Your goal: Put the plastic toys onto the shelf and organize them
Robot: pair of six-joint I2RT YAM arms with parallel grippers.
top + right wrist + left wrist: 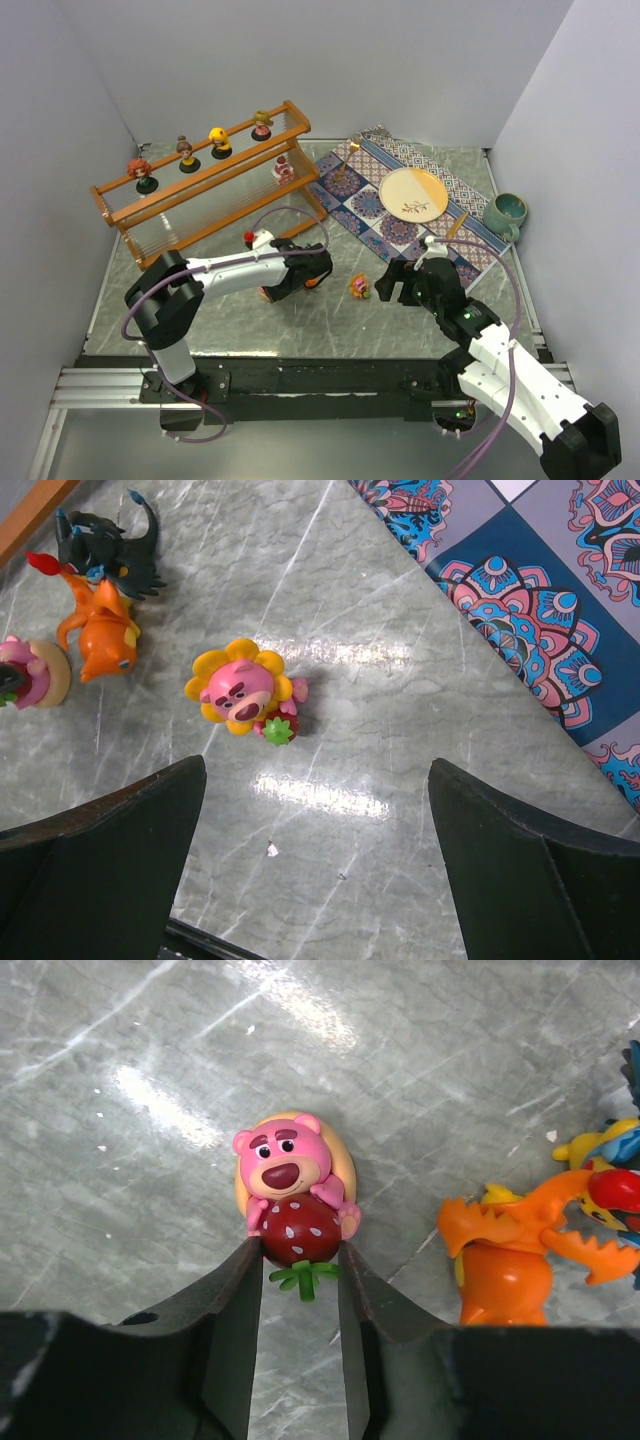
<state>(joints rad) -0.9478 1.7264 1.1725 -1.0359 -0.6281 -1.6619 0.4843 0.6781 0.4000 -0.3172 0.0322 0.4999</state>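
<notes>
The shelf (200, 185) stands at the far left with several big-headed dolls (220, 142) on its top rail and a pink toy (284, 168) on a lower tier. My left gripper (297, 1250) is shut on the strawberry of a pink bear toy (290, 1175) at the table surface; it shows in the top view (283, 288). An orange toy (510, 1260) stands just right of it. My right gripper (318, 780) is wide open and empty above the table (398, 283). A pink bear with yellow petals (245, 690) lies ahead of it. A black spiky toy (105, 550) sits by the orange toy (100, 640).
A patterned blue mat (360, 205) lies at the right with a cream plate (413, 194) on it. A teal mug (505, 212) stands beyond the mat near the right wall. The mat's corner shows in the right wrist view (520, 590).
</notes>
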